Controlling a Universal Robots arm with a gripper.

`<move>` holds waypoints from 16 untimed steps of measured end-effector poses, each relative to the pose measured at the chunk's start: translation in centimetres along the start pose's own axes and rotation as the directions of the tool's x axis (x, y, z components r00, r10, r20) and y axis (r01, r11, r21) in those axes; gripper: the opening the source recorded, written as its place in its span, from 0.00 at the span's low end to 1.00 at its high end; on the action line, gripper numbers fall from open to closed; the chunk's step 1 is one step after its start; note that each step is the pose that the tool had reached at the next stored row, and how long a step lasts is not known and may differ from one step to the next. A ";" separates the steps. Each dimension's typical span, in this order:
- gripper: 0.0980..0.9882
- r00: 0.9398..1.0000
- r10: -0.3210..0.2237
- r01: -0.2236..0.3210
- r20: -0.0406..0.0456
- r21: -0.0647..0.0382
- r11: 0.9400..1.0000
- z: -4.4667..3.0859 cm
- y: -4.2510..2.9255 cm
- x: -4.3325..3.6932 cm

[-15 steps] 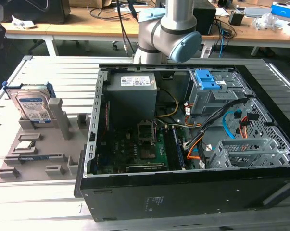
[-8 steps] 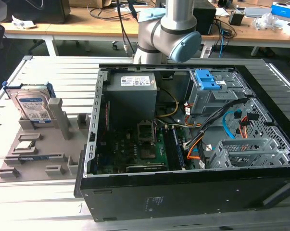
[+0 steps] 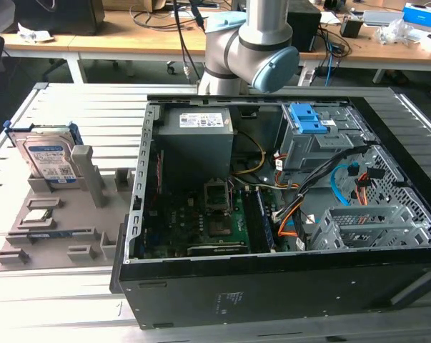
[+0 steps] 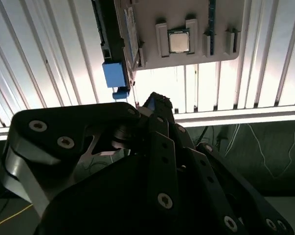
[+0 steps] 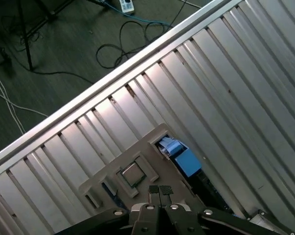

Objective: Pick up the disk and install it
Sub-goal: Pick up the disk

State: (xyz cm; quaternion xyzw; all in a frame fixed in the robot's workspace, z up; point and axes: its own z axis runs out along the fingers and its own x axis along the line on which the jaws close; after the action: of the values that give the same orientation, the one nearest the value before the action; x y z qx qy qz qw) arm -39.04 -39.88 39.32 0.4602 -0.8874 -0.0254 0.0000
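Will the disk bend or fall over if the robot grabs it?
Probably stiff: the disk looks like a metal slab in a plastic frame. It stands on edge in a grey holder, so a sideways nudge might tip it.

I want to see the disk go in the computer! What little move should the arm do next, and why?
Probably ease toward the disk. It stands upright in the grey holder, outside the computer case, and the pincer hangs above that holder, shut and holding nothing.
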 end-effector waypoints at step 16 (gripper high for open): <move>0.01 0.969 -0.245 0.245 -0.010 -0.007 0.969 0.00 0.00 0.00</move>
State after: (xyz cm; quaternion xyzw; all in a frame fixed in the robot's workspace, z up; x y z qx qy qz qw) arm -39.04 -39.89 39.32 0.5665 -0.8237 -0.0252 0.0031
